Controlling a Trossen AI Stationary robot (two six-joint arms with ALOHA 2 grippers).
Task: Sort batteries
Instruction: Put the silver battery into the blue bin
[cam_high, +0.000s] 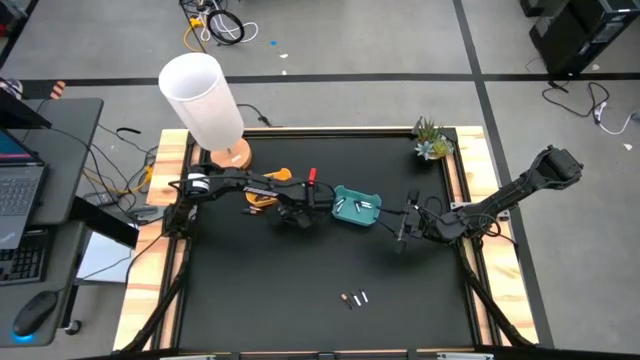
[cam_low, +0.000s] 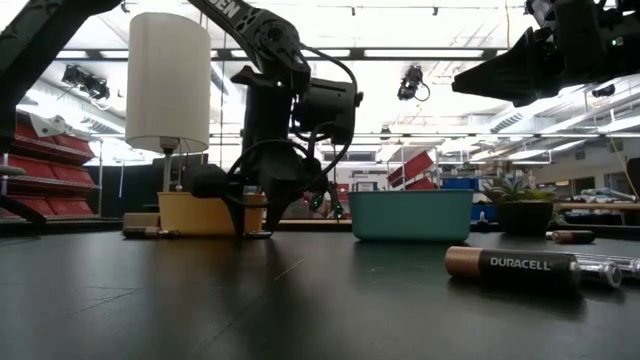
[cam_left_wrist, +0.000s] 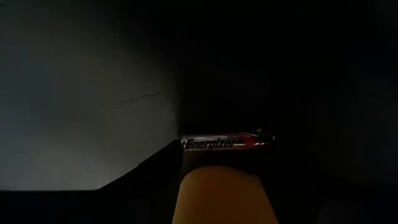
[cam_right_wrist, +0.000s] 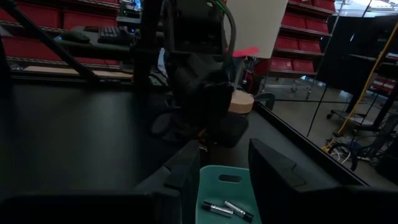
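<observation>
left tool (cam_high: 297, 216): glossy cylindrical battery (cam_left_wrist: 227, 142) between fingers, grip uncertain | right tool (cam_high: 404, 232): part-open, empty

Left wrist view nearly black; low view backlit w/ bright ceiling strips.

a grey concrete floor (cam_high: 380, 40) crossed by dark tape lines surrounds the black-topped table with pale wooden edging (cam_high: 300, 320). at about nine o'clock of the table stands a grey desk (cam_high: 55, 150) bearing an open laptop (cam_high: 20, 190), a black keyboard (cam_high: 25, 258) and a dark mouse (cam_high: 35, 312). loose yellow and black cables (cam_high: 215, 22) lie on the floor near twelve o'clock. across the room, red storage shelving (cam_right_wrist: 305, 50) lines the far wall, and long ceiling strip lights (cam_low: 400, 52) glow overhead.
</observation>
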